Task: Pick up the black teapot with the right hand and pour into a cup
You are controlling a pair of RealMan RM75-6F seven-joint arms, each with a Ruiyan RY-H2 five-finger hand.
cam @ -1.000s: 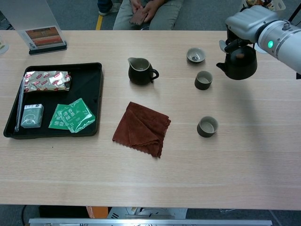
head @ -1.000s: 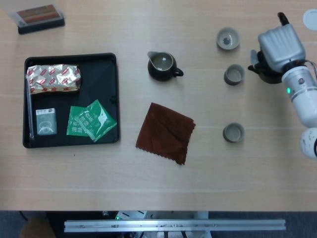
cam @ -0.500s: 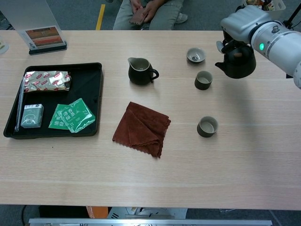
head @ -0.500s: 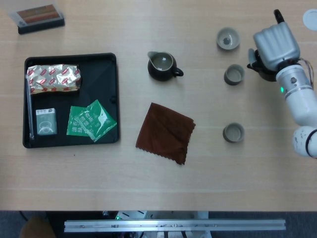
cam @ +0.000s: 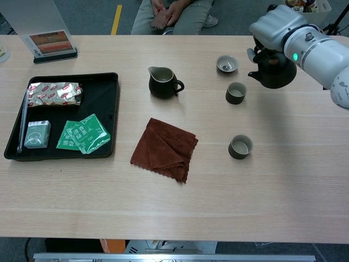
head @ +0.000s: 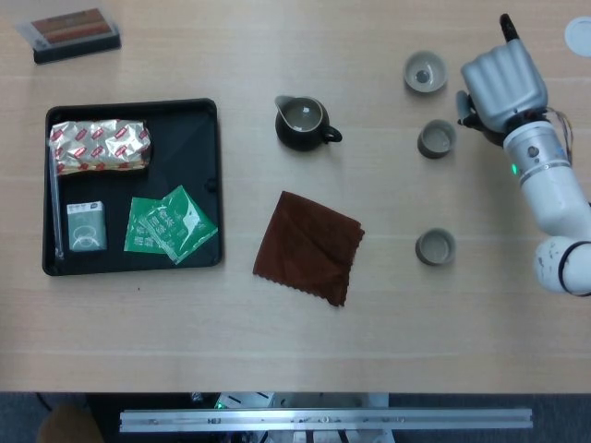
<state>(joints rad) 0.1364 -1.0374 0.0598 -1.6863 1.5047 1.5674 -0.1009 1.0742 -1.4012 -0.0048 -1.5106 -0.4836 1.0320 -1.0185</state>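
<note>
Chest view: right hand fingers wrapped round glossy black round-bodied teapot, held off table, spout toward small dark ceramic cup. Left hand nowhere visible.

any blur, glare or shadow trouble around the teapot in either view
Head view: sharp with even light, but the right hand hides nearly all of the black teapot. Chest view: the teapot is clear, no glare, with a soft shadow on the table.

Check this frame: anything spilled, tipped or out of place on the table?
Nothing stands out. The three cups stand upright with no spill on the table, the brown cloth lies folded, and the right hand holds the black teapot off the table.
</note>
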